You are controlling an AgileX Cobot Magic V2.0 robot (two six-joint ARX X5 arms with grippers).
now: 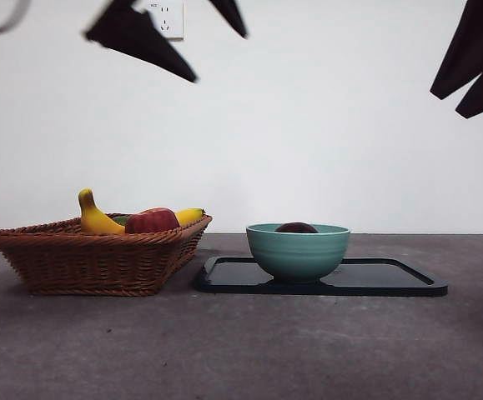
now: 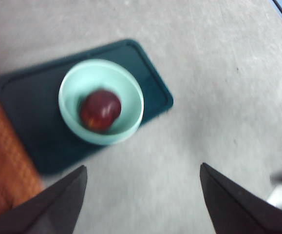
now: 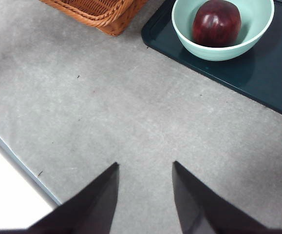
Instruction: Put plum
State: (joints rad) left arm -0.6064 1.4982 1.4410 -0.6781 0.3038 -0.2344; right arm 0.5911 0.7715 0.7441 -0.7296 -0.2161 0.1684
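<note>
The plum (image 1: 296, 227), dark maroon and glossy, lies inside a teal bowl (image 1: 298, 250) that stands on a dark tray (image 1: 391, 279). It also shows in the left wrist view (image 2: 100, 109) and in the right wrist view (image 3: 216, 22). My left gripper (image 2: 143, 165) is open wide and empty, high above the table beside the bowl (image 2: 89, 73); in the front view it hangs at the top left (image 1: 220, 58). My right gripper (image 3: 145, 163) is open and empty, above bare table short of the tray (image 3: 257, 68); in the front view it is at the top right (image 1: 445, 104).
A wicker basket (image 1: 91, 262) stands left of the tray, a little apart from it, holding a yellow banana (image 1: 95, 218) and a red apple (image 1: 151, 222). The table's edge (image 3: 19, 161) runs near my right gripper. A white wall is behind.
</note>
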